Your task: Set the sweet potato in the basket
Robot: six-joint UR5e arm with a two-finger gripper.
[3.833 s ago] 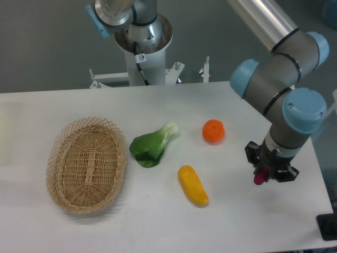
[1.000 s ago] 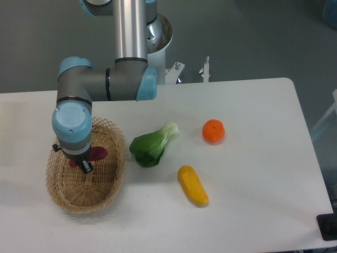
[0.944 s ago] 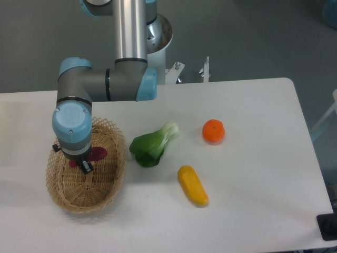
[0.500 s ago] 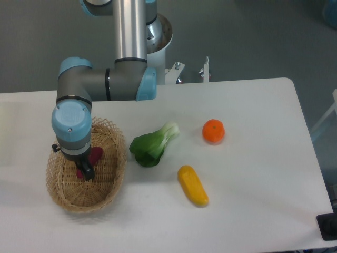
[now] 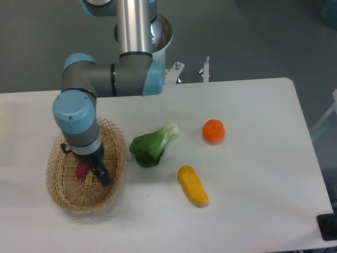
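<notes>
1. Viewing from the fixed camera, a white table (image 5: 253,211) is seen with the arm (image 5: 113,79) reaching down over its left side.
2. The basket (image 5: 60,195) is located at the left of the table, oval and woven, with an open-weave rim.
3. The gripper (image 5: 93,167) is positioned inside the basket outline, low over its right half; one dark finger (image 5: 103,176) is seen pointing toward the near right wall.
4. The sweet potato (image 5: 82,170) is found within the basket, just left of the gripper; only a small magenta part is exposed, the remainder being covered by the wrist.
5. The claw is apart, not clamped on the sweet potato, though the fingertips are largely masked by the arm housing. Contact between finger and sweet potato cannot be confirmed.
6. A green leafy vegetable (image 5: 150,147) is recorded just right of the basket, its pale stem pointing to the far right.
7. A yellow oblong vegetable (image 5: 192,185) is lying nearer the camera, right of the greens and apart from them.
8. A round orange fruit (image 5: 213,131) is noted farther back, right of the greens, well apart from the basket.
</notes>
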